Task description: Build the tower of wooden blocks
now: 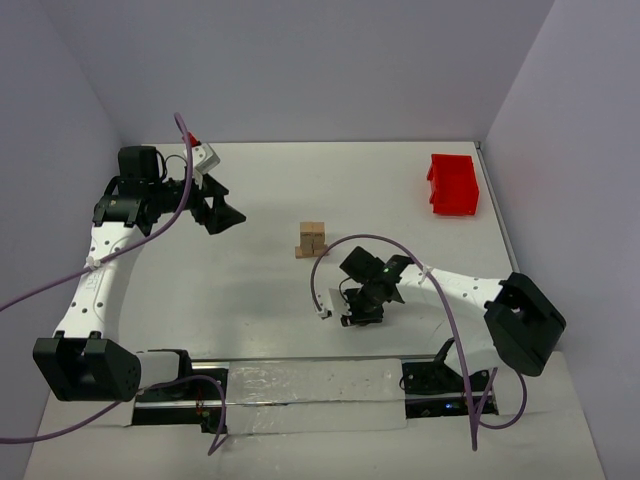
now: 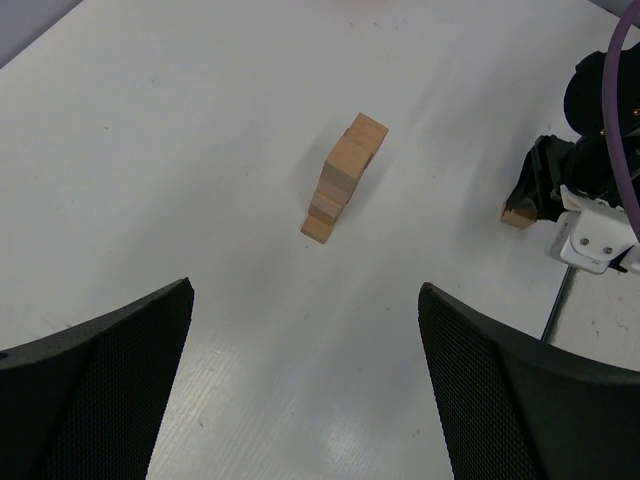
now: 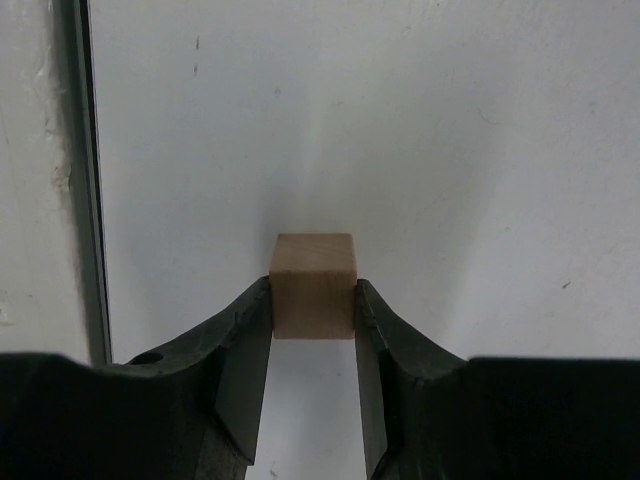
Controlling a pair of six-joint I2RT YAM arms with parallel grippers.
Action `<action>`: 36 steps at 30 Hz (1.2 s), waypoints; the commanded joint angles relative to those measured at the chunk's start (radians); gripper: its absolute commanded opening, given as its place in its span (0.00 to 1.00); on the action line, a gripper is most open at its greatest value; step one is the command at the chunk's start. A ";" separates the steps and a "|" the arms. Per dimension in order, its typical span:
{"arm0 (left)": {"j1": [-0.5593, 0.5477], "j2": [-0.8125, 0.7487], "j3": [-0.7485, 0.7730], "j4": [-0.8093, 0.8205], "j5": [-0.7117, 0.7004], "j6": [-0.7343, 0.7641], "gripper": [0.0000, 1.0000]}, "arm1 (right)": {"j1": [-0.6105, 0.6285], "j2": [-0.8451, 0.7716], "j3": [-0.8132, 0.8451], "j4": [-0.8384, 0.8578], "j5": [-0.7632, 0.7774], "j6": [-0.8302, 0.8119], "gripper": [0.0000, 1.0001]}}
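Observation:
The tower (image 1: 312, 240) is a small stack of tan wood blocks at the table's middle; the left wrist view shows the tower (image 2: 345, 175) edge-on, stepped toward its top. Below and right of it, my right gripper (image 1: 352, 320) is low over the table. In the right wrist view that gripper (image 3: 313, 295) is shut on a single wood block (image 3: 313, 268), one fingertip pressed against each side. The same block (image 2: 517, 215) peeks out beside the right gripper in the left wrist view. My left gripper (image 1: 228, 205) hangs far left of the tower, open and holding nothing (image 2: 305, 295).
A red plastic bin (image 1: 453, 185) stands at the back right near the wall. A metal strip (image 3: 90, 180) along the table's near edge runs just in front of the held block. Purple cables loop off both arms.

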State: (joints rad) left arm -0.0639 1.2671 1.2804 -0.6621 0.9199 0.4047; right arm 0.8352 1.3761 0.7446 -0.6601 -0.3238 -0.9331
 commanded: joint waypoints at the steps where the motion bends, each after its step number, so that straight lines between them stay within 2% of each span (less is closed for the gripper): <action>1: -0.002 -0.016 0.000 0.023 0.014 0.020 0.99 | -0.005 -0.002 0.108 -0.088 -0.001 0.014 0.09; 7: -0.002 0.022 0.020 -0.044 0.022 0.048 0.99 | -0.072 0.088 0.426 -0.307 -0.062 0.048 0.00; 15: 0.013 0.051 0.038 -0.072 0.042 0.045 0.99 | -0.142 0.288 0.855 -0.521 -0.058 0.086 0.00; 19: 0.029 0.054 0.020 -0.055 0.053 0.035 0.99 | -0.166 0.385 1.065 -0.568 -0.048 0.113 0.00; 27: 0.049 0.086 0.051 -0.091 0.071 0.051 0.99 | -0.168 0.509 1.257 -0.586 -0.031 0.138 0.00; 36: 0.056 0.104 0.057 -0.094 0.089 0.046 0.99 | -0.169 0.604 1.376 -0.626 0.005 0.120 0.00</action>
State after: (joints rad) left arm -0.0166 1.3681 1.2838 -0.7479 0.9624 0.4316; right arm 0.6670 1.9552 2.0543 -1.2466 -0.3392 -0.8084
